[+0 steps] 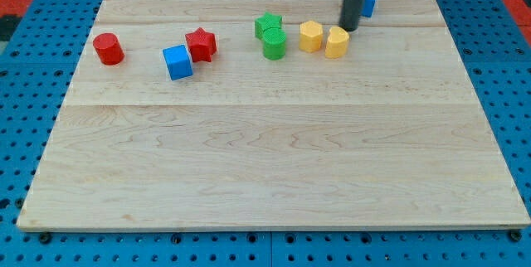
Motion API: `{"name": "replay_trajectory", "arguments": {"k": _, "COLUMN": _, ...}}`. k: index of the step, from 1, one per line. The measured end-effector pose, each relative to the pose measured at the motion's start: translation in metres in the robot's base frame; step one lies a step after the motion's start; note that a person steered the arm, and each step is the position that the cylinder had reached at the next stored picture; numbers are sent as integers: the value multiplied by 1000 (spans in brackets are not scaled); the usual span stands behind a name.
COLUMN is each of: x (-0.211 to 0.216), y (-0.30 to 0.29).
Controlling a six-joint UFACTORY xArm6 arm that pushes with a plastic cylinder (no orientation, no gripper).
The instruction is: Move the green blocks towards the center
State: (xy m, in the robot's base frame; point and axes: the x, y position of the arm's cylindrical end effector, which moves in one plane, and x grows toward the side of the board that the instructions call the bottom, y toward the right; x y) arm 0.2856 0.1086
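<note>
The wooden board (pixel 274 167) is taken as the landmark, and every position below is referred to it. Its middle and the whole half toward the view's bottom carry no blocks; all blocks are grouped in a band near its top edge.

No gripper or fingers are fitted, so nothing can be clasped or let go; only a dark rod is present. My tip (pixel 348 28) is seen resting on the board near the top edge, right of the board's middle line. It is located just above the right-hand yellow block (pixel 337 42) and appears close to or touching it; contact cannot be confirmed.

The task's objects are found left of the tip, near the board's top edge and roughly on its left-right middle line. The green star-like block (pixel 268 26) is set nearer the top edge, and the green cylinder (pixel 274 44) is placed directly below it, the two touching or nearly so. Both are judged well apart from the board's centre, so the task is assessed as not yet begun: both green blocks remain to be pushed toward the view's bottom.

Other blocks:
- left-hand yellow block (pixel 310 36), between the green pair and the tip;
- blue block (pixel 368 2), partly hidden behind the rod;
- red star (pixel 201 44), blue cube (pixel 177 62) and red cylinder (pixel 108 49), toward the board's left.
</note>
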Motion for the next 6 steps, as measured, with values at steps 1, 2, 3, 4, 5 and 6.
{"name": "replay_trajectory", "arguments": {"k": 1, "x": -29, "y": -18}}
{"name": "replay_trajectory", "arguments": {"k": 2, "x": -37, "y": -82}}
{"name": "replay_trajectory", "arguments": {"k": 3, "x": -7, "y": -129}}
{"name": "replay_trajectory", "arguments": {"k": 4, "x": 39, "y": -70}}
{"name": "replay_trajectory", "arguments": {"k": 5, "x": 48, "y": -62}}
{"name": "replay_trajectory", "arguments": {"k": 6, "x": 2, "y": -99}}
